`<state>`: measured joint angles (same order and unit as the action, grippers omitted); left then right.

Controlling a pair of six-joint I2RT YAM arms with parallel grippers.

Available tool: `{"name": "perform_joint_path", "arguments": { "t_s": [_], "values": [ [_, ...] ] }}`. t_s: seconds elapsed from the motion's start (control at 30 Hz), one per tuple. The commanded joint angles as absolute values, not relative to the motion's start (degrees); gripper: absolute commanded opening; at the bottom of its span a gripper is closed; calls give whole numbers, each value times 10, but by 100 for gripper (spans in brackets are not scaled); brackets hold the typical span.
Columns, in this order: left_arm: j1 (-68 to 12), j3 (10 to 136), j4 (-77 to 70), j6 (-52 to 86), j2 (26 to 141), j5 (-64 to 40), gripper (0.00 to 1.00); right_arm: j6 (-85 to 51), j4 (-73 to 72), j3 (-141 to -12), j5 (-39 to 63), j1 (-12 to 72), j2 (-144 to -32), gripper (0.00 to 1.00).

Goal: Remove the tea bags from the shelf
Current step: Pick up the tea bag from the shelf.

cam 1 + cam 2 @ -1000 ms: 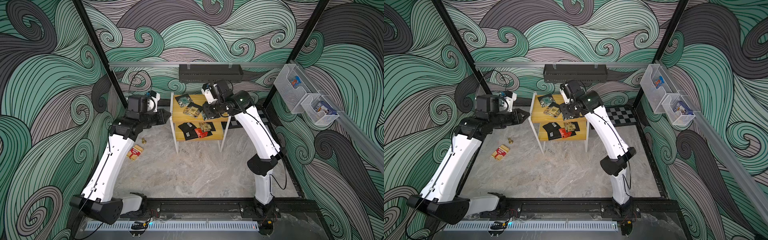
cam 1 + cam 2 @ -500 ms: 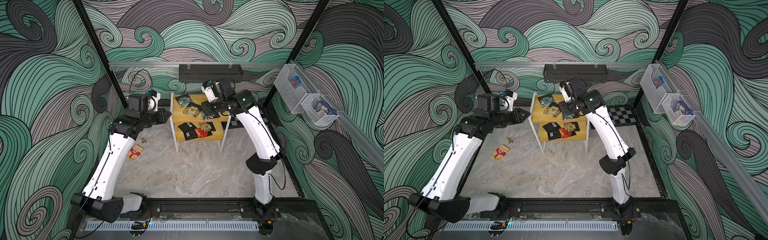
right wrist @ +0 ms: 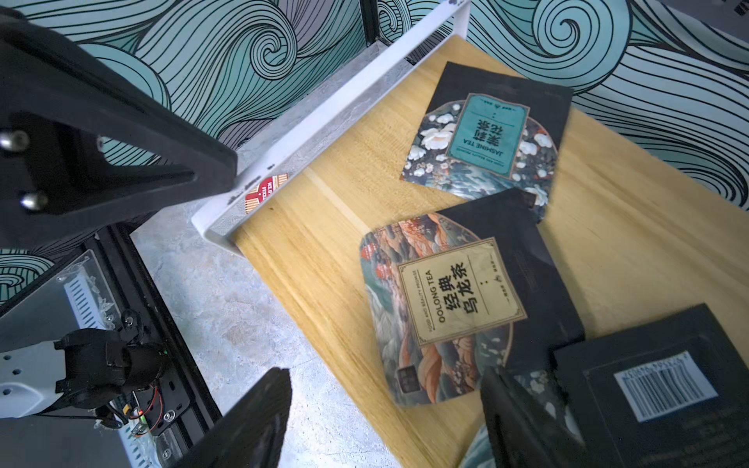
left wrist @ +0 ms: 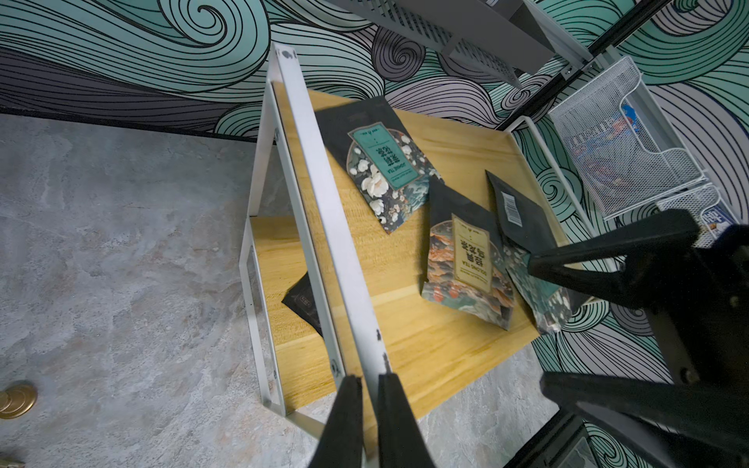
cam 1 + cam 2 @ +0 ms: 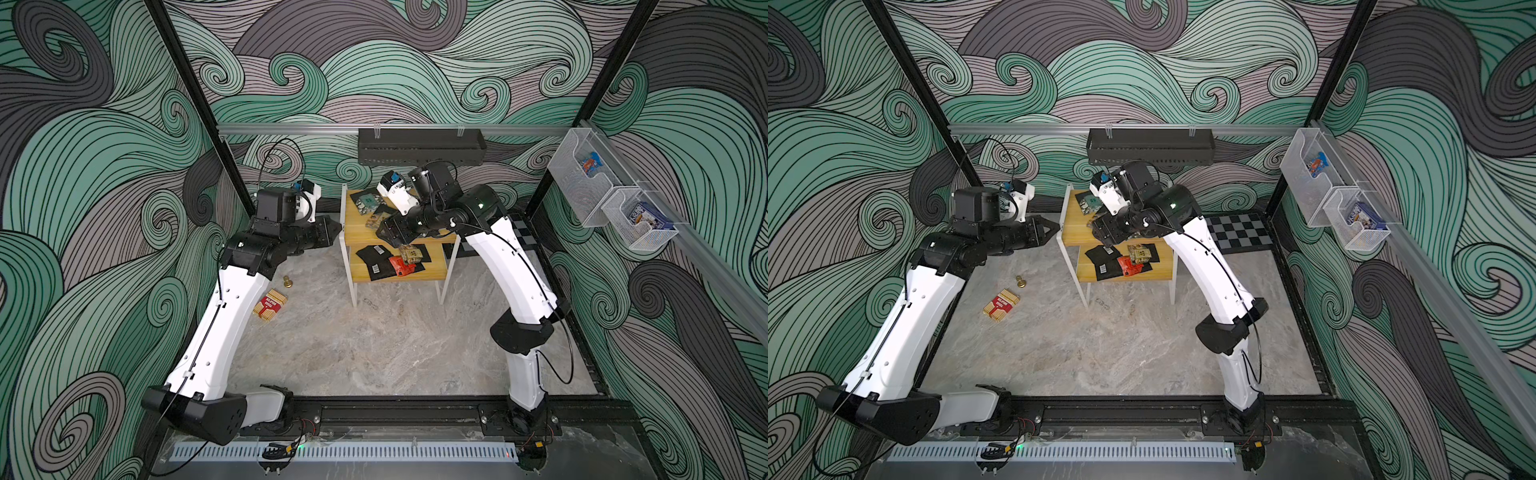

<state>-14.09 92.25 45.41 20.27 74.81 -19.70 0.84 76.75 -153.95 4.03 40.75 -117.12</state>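
Corner grip on the shelf (image 5: 359, 240), tea bags (image 5: 374, 259) lying on both boards.

From the side the left arm (image 5: 232, 316) reaches in nearly level, and the left hand (image 4: 369, 381) is pinched together on the white frame rail at the shelf's upper corner. Opposite, the right arm (image 5: 511, 266) arches over with its wrist bent down; the right hand (image 3: 387, 377) hangs just above the upper board, fingers spread wide, holding nothing. Below and near it lie a tan oolong sachet (image 3: 458, 300), a teal jasmine sachet (image 3: 486, 133) and a black barcoded one (image 3: 664, 389); more sachets sit on the lower board (image 5: 434, 270).
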Motion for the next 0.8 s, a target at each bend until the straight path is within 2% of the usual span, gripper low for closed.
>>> {"name": "perform_joint_path", "arguments": {
  "t_s": [0.0,0.4,0.77],
  "values": [
    [-145,943,467,192,754,-195,13,31,752,-1538,66,409,-1174,78],
    [-145,940,467,190,753,-197,13,46,733,-1535,28,424,-1204,77],
    [-144,935,464,186,749,-192,12,72,709,-1418,-9,455,-1154,63]
  ]
}}
